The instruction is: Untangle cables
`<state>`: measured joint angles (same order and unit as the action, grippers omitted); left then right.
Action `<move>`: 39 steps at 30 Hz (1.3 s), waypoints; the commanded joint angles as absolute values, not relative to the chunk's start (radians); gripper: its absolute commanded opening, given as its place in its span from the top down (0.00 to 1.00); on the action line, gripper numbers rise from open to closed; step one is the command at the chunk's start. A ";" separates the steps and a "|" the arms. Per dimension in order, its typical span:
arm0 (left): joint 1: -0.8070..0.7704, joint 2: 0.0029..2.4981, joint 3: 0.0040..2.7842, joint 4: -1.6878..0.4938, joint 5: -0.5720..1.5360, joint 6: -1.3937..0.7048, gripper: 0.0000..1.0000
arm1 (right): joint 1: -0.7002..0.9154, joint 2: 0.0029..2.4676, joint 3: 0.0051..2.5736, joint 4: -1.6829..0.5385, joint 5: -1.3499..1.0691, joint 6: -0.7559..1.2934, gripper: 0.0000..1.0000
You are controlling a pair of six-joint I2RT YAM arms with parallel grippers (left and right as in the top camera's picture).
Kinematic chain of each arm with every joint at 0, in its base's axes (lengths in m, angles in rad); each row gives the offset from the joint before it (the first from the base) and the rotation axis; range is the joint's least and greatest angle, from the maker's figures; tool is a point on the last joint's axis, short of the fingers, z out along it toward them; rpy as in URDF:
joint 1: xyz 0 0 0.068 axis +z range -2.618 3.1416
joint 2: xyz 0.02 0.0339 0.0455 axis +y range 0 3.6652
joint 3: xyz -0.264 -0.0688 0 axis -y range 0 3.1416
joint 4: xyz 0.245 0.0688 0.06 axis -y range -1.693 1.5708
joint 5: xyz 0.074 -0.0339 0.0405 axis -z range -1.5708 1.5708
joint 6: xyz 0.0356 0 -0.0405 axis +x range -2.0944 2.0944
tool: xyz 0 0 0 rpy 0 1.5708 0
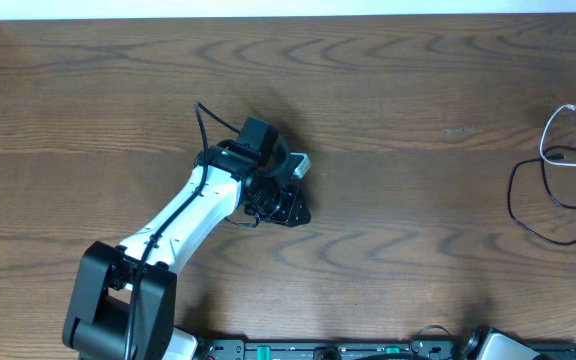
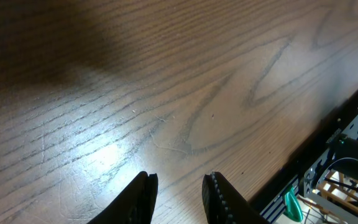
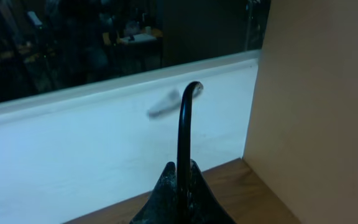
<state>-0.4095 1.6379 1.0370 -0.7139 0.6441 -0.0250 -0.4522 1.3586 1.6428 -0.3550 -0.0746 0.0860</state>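
One black cable (image 3: 181, 124) pinched upright between pressed-together fingers of right gripper (image 3: 180, 169), probably lifted to draw it free; other cables (image 1: 548, 160) looped near right edge of table (image 1: 388, 90), left gripper (image 2: 178, 193) slightly spread, empty, well apart from them

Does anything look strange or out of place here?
Yes. The right gripper is shut on a black cable that sticks up. The cables lie tangled on the table, far right, while the left gripper hangs open over bare wood.
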 commanded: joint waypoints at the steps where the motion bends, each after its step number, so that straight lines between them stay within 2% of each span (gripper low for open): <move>1: -0.412 1.638 1.036 -0.717 0.635 -0.020 0.70 | -0.448 1.375 1.637 -0.400 -0.058 0.069 0.99; 7: -0.412 1.638 1.036 -0.717 0.635 -0.020 0.70 | -0.451 1.427 1.636 -0.392 -0.051 0.069 0.99; 19: -0.412 1.638 1.036 -0.717 0.635 -0.024 0.70 | -0.471 1.510 1.636 0.037 -0.052 0.073 0.99; 22: -0.412 1.638 1.036 -0.717 0.635 -0.027 0.70 | -0.472 1.509 1.636 0.077 -0.051 0.073 0.99; 27: -0.412 1.638 1.036 -0.716 0.635 -0.027 0.70 | -0.473 1.509 1.636 -0.207 -0.052 0.073 0.99; 32: -0.412 1.638 1.036 -0.716 0.635 -0.027 0.70 | -0.485 1.518 1.636 -0.699 -0.023 0.073 0.99; 34: -0.412 1.638 1.036 -0.717 0.635 -0.027 0.70 | -0.492 1.533 1.634 -0.799 0.030 0.073 0.99; 39: -0.412 1.638 1.036 -0.717 0.635 -0.027 0.70 | -0.510 1.554 1.634 -0.878 0.134 0.073 0.99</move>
<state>-0.4095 1.6379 1.0370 -0.7132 0.6441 -0.0257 -0.4976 1.5436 1.6272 -0.8612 0.0494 0.0784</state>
